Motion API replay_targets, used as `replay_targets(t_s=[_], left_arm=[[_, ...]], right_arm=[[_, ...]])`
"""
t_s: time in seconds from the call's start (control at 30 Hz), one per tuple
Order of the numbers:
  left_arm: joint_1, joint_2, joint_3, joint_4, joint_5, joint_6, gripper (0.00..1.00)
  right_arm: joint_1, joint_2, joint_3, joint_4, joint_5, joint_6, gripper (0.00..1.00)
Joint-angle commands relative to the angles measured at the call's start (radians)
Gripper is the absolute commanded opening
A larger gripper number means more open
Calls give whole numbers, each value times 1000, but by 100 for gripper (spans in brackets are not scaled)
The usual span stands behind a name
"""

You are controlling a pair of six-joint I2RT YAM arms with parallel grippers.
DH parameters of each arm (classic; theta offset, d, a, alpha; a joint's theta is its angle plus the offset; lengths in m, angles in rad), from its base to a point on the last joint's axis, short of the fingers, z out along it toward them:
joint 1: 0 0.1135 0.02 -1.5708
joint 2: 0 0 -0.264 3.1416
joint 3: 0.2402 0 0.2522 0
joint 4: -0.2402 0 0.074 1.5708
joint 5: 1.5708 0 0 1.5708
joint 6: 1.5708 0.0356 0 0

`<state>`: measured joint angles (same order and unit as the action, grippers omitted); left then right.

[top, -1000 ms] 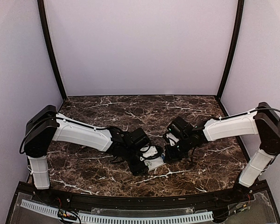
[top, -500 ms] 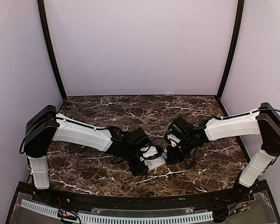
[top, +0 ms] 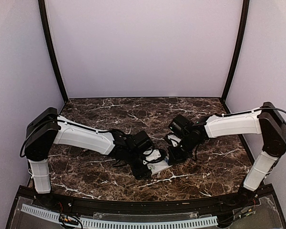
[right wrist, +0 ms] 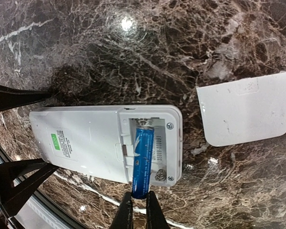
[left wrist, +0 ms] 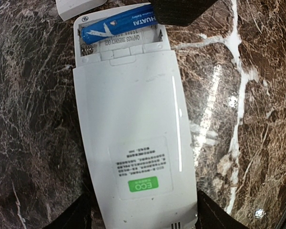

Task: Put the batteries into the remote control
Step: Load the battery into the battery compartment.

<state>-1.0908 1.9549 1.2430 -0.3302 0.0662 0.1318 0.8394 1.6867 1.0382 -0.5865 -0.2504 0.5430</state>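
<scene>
Marble table [top: 109, 114]: dark veined stone is filling the floor of a pale lilac booth.
Top view, arms: left arm [top: 81, 136] and right arm [top: 229, 125] are reaching inward and meeting near the front centre.
Top view, remote control [top: 161, 169]: only a white sliver is showing beneath the wrists; jaws and compartment are hiding here.
Left wrist view, remote control: it is lying back-up on the stone, with its green label near and its open compartment at the far end.
Left wrist view, battery [left wrist: 119, 26]: a blue cell is lying slanted in the compartment, its right end passing under a dark finger.
Left wrist view, left gripper [left wrist: 143, 198]: its fingers are standing open on either side of the remote control's near end, not pinching it.
Left wrist view, cover [left wrist: 78, 7]: only a white corner is peeking in beyond the compartment.
Right wrist view, right gripper [right wrist: 139, 196]: narrow jaws are pinching the battery's near end, which is overhanging the remote control's edge while the far end is sitting inside.
Right wrist view, cover: the whole piece is lying just beside the compartment end, apart from it.
</scene>
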Motion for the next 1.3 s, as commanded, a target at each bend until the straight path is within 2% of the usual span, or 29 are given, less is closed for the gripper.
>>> replay_targets(t_s=[0.0, 0.57, 1.13, 1.27], left_arm=[[3, 27, -17, -42, -5, 16, 72], [2, 30, -13, -42, 1, 33, 72], [4, 32, -18, -34, 7, 38, 72], [7, 30, -20, -32, 14, 40, 72]], right_arm=[[-10, 31, 35, -61, -17, -34, 3], [-11, 113, 102, -97, -19, -64, 2], [-11, 159, 127, -19, 16, -51, 4], [-13, 161, 131, -8, 37, -53, 8]])
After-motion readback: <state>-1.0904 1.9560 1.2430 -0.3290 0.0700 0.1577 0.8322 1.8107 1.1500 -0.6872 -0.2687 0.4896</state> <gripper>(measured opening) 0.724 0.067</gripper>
